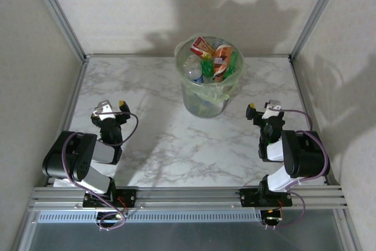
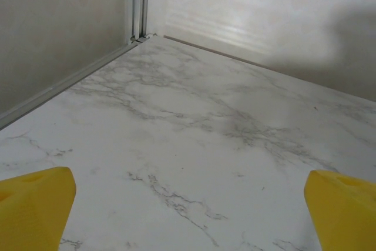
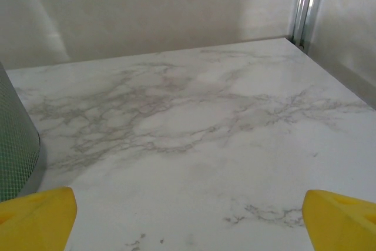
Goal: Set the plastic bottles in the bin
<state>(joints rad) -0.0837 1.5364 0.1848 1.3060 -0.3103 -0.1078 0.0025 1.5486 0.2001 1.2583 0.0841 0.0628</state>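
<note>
The pale-green translucent bin (image 1: pixel 205 101) stands at the back middle of the marble table, lined with a thin bag. Several crushed plastic bottles (image 1: pixel 214 60) fill it to the rim: green ones, a clear one, and ones with red and orange-brown labels. My left gripper (image 1: pixel 111 107) hovers at the left, open, its yellow fingertips (image 2: pixel 35 204) wide apart over bare marble. My right gripper (image 1: pixel 262 108) hovers at the right, open as well, with nothing between its yellow fingertips (image 3: pixel 341 218). The bin's meshed wall (image 3: pixel 14 139) shows at the left edge of the right wrist view.
Aluminium frame posts (image 1: pixel 59 13) rise at the back corners, with pale walls behind. A metal rail (image 1: pixel 188 195) runs along the near edge under both arm bases. The marble tabletop (image 1: pixel 170 139) stretches between the arms and the bin.
</note>
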